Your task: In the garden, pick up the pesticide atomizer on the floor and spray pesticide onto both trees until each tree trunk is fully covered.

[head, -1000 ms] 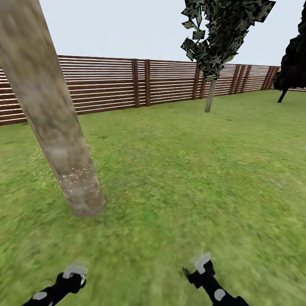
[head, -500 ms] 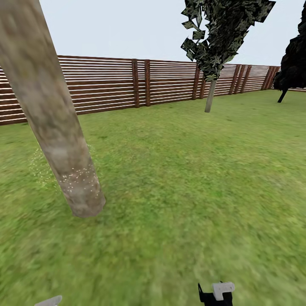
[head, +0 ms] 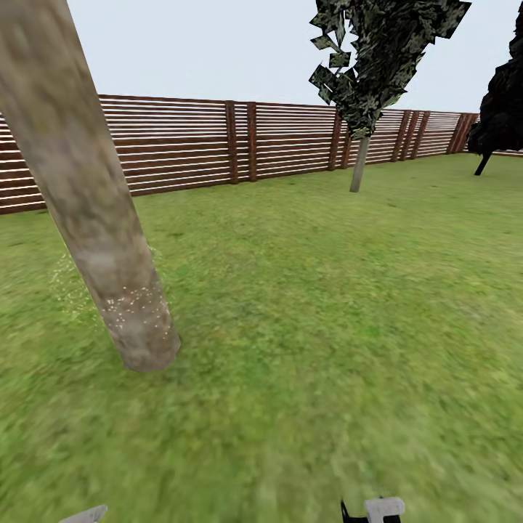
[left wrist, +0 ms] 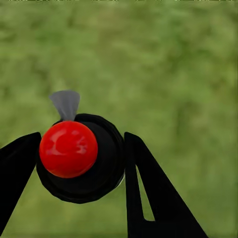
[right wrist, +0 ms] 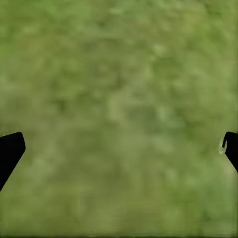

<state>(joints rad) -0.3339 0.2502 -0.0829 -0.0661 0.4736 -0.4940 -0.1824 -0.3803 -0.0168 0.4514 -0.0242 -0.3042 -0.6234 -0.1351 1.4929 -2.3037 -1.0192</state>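
1. Atomizer first: the pesticide atomizer (left wrist: 82, 158), black with a red top, sits clamped between the left gripper (left wrist: 79, 171) fingers, top toward the wrist camera, grey nozzle sticking out over lawn, probably carried low for travel.
2. Right gripper (right wrist: 119, 148) hangs with fingers spread wide, empty, above grass.
3. Near tree trunk (head: 87, 211) leans across the head view; pale flecks near its base may be spray, though that is unclear.
4. Second tree (head: 359, 163) stands far off by the slat fence (head: 240, 142).
5. Against a second earlier, both arms have dropped toward the head view's lower edge; the scene itself is unchanged.
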